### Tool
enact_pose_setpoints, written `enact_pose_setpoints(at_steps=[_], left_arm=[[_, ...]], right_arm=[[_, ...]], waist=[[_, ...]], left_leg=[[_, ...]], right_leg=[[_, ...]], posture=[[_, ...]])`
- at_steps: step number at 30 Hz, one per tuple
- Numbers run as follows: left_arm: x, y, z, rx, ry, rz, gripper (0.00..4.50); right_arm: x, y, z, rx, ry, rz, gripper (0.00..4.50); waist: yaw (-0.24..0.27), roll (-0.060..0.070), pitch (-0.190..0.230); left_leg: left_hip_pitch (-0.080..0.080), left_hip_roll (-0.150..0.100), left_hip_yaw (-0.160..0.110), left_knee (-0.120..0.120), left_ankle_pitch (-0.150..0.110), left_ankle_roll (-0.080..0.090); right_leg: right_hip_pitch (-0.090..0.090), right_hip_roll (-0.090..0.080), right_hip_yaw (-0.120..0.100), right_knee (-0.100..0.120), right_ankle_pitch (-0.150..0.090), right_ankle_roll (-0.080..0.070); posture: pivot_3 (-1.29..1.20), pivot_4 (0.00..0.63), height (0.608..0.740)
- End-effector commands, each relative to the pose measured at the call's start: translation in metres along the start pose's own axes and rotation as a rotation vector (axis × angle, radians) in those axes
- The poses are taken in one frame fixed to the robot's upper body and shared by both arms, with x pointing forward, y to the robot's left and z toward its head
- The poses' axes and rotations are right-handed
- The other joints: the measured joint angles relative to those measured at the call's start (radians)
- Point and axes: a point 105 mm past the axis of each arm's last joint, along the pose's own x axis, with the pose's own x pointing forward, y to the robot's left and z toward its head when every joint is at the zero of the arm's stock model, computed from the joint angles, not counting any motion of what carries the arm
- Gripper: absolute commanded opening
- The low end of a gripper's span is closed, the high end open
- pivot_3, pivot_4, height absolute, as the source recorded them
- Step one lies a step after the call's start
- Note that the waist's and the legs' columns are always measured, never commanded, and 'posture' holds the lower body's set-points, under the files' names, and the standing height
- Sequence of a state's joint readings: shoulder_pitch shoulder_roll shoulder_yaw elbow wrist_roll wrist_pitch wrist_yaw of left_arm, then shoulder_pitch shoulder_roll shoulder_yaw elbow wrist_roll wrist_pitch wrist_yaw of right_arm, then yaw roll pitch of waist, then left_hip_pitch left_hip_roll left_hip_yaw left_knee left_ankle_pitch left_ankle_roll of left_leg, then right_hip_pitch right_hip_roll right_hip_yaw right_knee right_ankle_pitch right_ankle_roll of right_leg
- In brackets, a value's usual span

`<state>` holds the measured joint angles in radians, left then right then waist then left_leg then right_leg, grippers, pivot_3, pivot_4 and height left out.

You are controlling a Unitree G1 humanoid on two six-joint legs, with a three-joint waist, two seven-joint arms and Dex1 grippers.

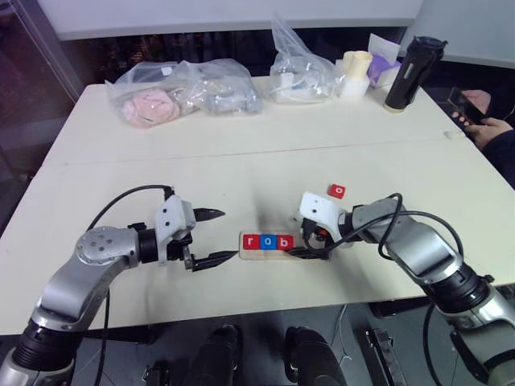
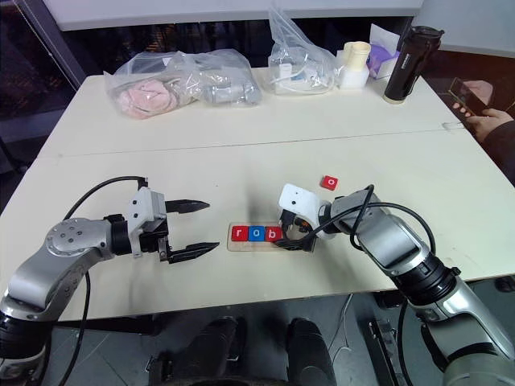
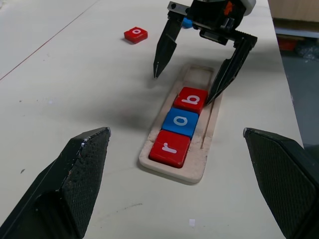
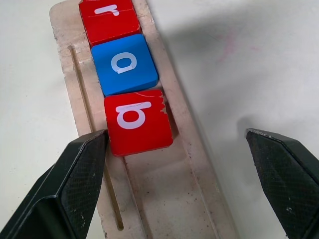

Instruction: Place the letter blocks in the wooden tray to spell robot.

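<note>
Straddling the tray [image 3: 175,168] with jaws released, the right gripper [image 3: 192,82] has seated "b" [image 4: 137,121]; left gripper [image 1: 211,237] waits open.

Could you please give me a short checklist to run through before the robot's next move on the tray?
1. r, o, b tiles seated in the wooden tray: ok.
2. Free slots left after the b: ok.
3. Right gripper open, holding nothing: ok.
4. Left gripper open, beside the tray: ok.
5. Red o block loose on the table: ok.
6. Blue tile behind the right gripper is the t: cannot tell.
</note>
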<state>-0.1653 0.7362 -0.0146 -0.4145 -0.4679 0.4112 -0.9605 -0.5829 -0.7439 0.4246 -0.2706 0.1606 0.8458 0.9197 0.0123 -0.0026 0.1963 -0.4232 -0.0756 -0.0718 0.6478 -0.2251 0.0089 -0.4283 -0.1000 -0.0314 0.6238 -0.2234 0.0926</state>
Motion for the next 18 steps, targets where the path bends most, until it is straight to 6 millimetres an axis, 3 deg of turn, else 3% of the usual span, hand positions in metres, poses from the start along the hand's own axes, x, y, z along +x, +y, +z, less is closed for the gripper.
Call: enact_pose_setpoints(at_steps=[1,18], left_arm=[[0.000,0.000,0.009,0.034,-0.020,-0.006,4.50],[0.005,0.001,0.009,0.030,-0.033,-0.011,4.50]], right_arm=[[-0.003,-0.005,0.008,-0.021,-0.018,-0.024,4.47],[-0.028,-0.013,0.000,-0.036,0.019,-0.073,4.47]], waist=[[0.000,0.000,0.000],[0.001,0.000,0.000]], left_leg=[[0.000,0.000,0.000,0.000,0.000,0.000],[0.000,0.000,0.000,0.000,0.000,0.000]], right_leg=[[0.000,0.000,0.000,0.000,0.000,0.000],[0.000,0.000,0.000,0.000,0.000,0.000]], posture=[[0.00,0.150,0.740],[0.00,0.150,0.740]])
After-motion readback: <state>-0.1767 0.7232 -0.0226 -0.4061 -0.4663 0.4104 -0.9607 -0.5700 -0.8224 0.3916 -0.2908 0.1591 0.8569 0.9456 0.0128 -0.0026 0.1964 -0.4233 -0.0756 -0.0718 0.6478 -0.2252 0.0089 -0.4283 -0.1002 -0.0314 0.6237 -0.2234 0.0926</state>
